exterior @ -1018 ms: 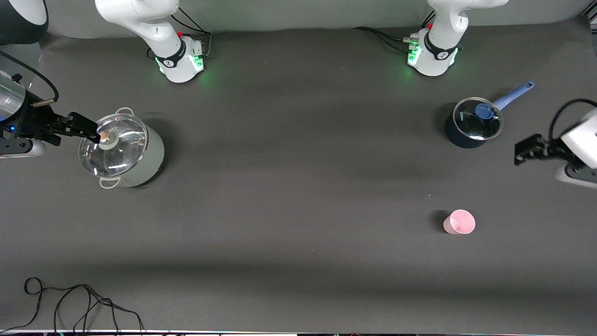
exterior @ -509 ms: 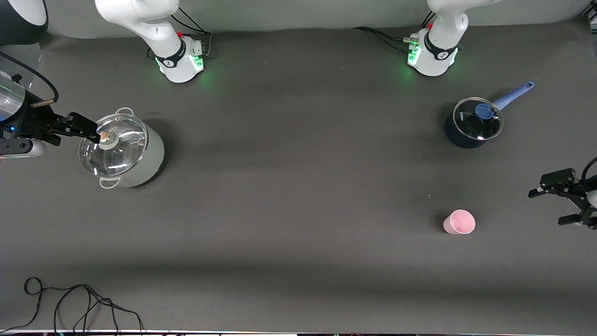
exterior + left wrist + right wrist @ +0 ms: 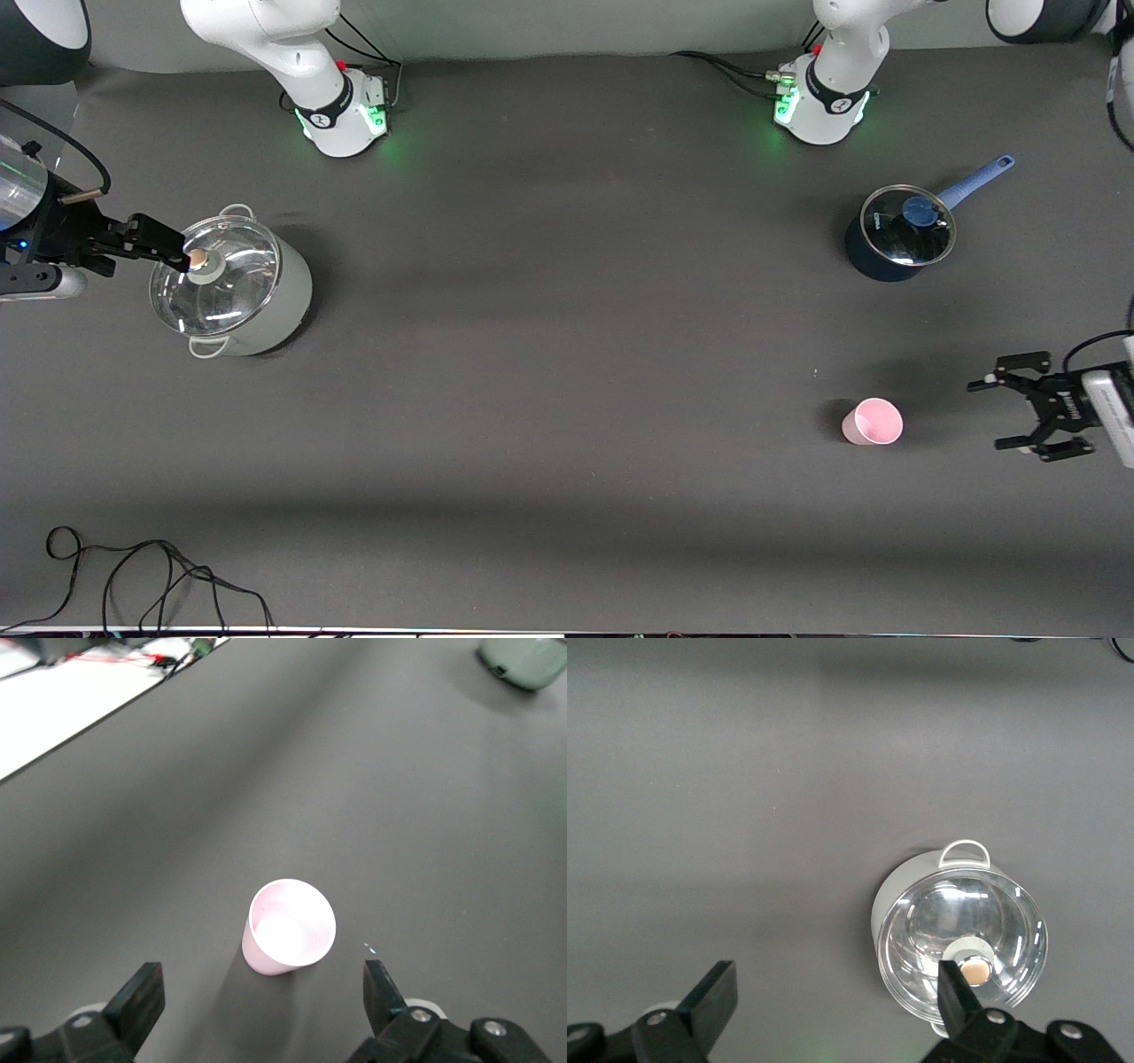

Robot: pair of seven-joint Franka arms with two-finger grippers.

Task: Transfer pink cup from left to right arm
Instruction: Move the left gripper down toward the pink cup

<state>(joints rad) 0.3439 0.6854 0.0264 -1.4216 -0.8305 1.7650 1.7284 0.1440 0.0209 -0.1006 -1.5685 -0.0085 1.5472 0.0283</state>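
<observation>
Pink cup [image 3: 873, 422] is standing upright, mouth up, on the dark surface [image 3: 567, 372] toward the left arm's end, nearer the front camera than the blue saucepan [image 3: 897, 235]. Nothing is touching the cup.

Left hand [image 3: 999, 413] is hovering over the surface beside the cup, on the side toward the left arm's end of the surface, fingers spread wide open and holding nothing. In the left wrist view the cup [image 3: 289, 927] is sitting between the two open fingertips [image 3: 142, 1001] but apart from them.

Right hand [image 3: 168, 246] is waiting over the edge of the lidded grey pot [image 3: 235, 283] at the right arm's end, fingers open and empty. Right wrist view is showing the pot's glass lid [image 3: 962, 945] and its knob [image 3: 973, 969] below that hand.

A black cable [image 3: 142, 576] is lying near the front edge.
</observation>
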